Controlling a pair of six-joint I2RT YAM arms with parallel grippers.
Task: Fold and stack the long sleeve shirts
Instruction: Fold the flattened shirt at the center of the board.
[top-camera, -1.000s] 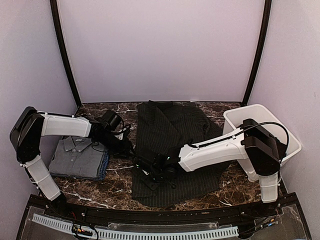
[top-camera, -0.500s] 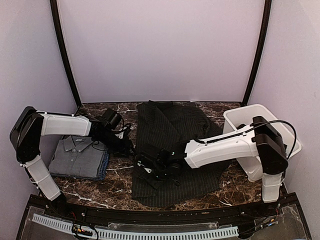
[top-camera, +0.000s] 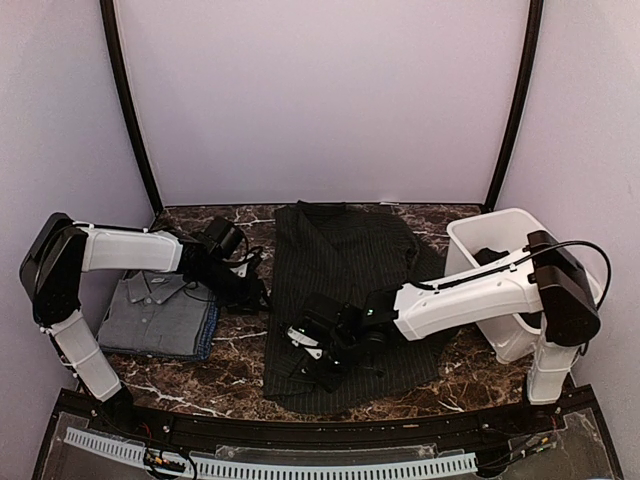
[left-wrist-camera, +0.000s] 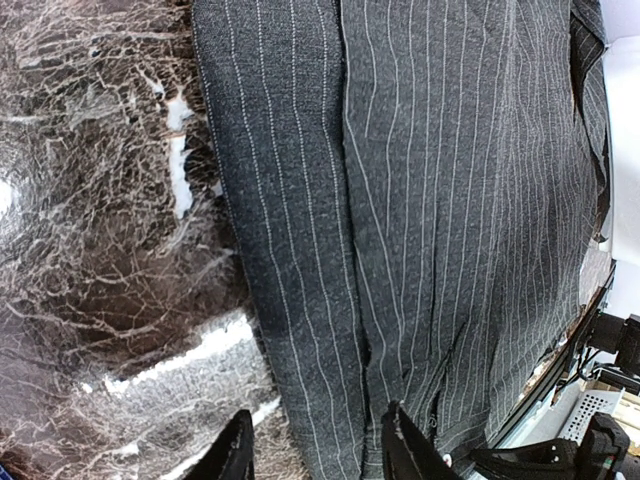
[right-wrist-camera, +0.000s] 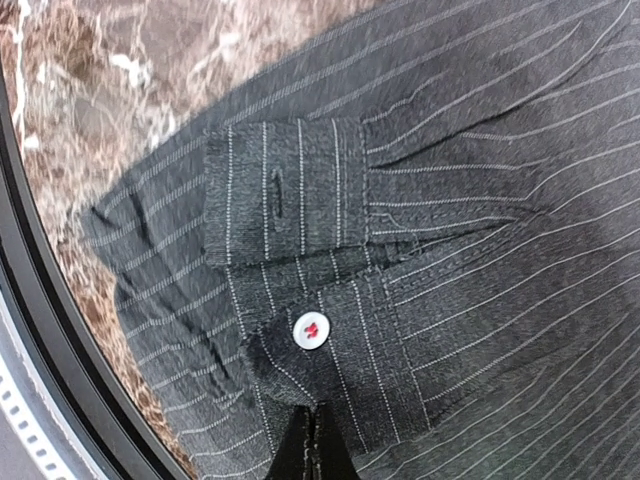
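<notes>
The pinstriped charcoal shirt (top-camera: 350, 262) lies spread across the middle of the marble table (top-camera: 235, 365). The right gripper (right-wrist-camera: 313, 445) is clenched on its sleeve cuff (right-wrist-camera: 350, 355), just below a pale button (right-wrist-camera: 311, 330), over the shirt's near left part. The left gripper (left-wrist-camera: 315, 455) hovers with its fingers spread above the shirt's left edge, grasping nothing. A folded grey shirt (top-camera: 155, 310) lies on a blue shirt (top-camera: 209, 332) at the left. A white tub (top-camera: 505, 228) stands at the right.

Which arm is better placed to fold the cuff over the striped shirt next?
Right arm: jaws shut on the cuff. Left arm: jaws open at the edge of the shirt, holding nothing.
</notes>
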